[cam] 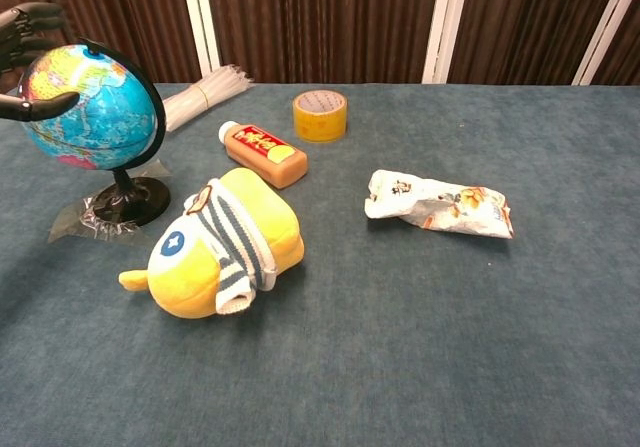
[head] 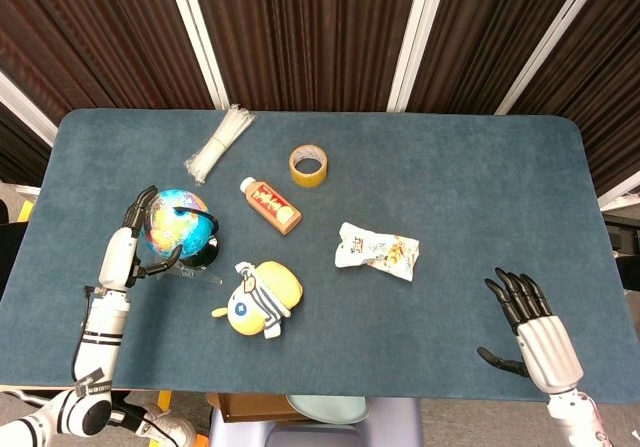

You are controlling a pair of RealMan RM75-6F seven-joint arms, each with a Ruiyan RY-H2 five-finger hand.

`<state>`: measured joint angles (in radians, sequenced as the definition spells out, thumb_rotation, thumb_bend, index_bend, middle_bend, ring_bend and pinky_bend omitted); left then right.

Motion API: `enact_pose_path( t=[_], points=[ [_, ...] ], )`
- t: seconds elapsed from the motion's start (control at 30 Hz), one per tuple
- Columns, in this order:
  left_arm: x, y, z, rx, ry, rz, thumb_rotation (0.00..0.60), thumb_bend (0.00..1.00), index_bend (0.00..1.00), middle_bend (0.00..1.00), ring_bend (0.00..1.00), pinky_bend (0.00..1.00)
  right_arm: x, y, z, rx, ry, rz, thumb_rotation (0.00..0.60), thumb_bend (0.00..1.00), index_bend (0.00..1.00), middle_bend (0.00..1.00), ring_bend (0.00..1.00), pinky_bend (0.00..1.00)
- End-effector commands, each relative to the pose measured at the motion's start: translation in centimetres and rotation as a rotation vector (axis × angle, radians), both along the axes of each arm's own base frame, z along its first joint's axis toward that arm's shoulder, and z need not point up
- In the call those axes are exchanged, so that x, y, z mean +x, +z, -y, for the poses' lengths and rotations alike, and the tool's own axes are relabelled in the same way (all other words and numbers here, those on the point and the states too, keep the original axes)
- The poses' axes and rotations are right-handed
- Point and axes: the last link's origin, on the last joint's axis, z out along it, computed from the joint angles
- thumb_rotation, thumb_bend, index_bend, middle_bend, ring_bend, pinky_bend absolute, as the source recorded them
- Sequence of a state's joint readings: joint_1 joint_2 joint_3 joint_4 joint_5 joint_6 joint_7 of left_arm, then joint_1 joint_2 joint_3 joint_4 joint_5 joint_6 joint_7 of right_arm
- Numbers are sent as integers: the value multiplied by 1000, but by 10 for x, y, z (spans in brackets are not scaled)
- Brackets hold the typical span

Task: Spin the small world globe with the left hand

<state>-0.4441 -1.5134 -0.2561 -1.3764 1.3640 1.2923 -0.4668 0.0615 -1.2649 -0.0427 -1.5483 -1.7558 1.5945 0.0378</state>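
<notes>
The small world globe stands on a black stand at the table's left, over a clear plastic sheet. My left hand reaches in from the left and cups the globe's left side. In the chest view the globe has the left hand against it, fingers touching the top left and the thumb lying against the lower left, spread apart. My right hand is held open above the table near the front right edge, far from the globe.
A yellow plush toy lies just right of the globe's stand. Behind it are a small bottle, a tape roll and a bundle of white zip ties. A snack packet lies mid-table.
</notes>
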Motion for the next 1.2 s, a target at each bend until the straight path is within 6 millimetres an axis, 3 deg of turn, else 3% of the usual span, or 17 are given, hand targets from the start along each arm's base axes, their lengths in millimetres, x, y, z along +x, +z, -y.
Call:
enact_pose_path(
  t=[0.03, 0.93, 1.2],
  points=[
    [-2, -2, -2, -5, 14, -6, 596, 326, 0, 0, 0, 0, 0, 0, 1, 0, -4, -2, 600, 125, 0, 0, 0, 0],
    [-39, 16, -1, 44, 109, 41, 598, 319, 0, 0, 0, 0, -1, -1, 2, -8, -14, -9, 600, 126, 0, 0, 0, 0],
    [-40, 18, -11, 40, 120, 46, 598, 321, 0, 0, 0, 0, -1, -2, 2, -7, -14, -11, 600, 126, 0, 0, 0, 0]
  ],
)
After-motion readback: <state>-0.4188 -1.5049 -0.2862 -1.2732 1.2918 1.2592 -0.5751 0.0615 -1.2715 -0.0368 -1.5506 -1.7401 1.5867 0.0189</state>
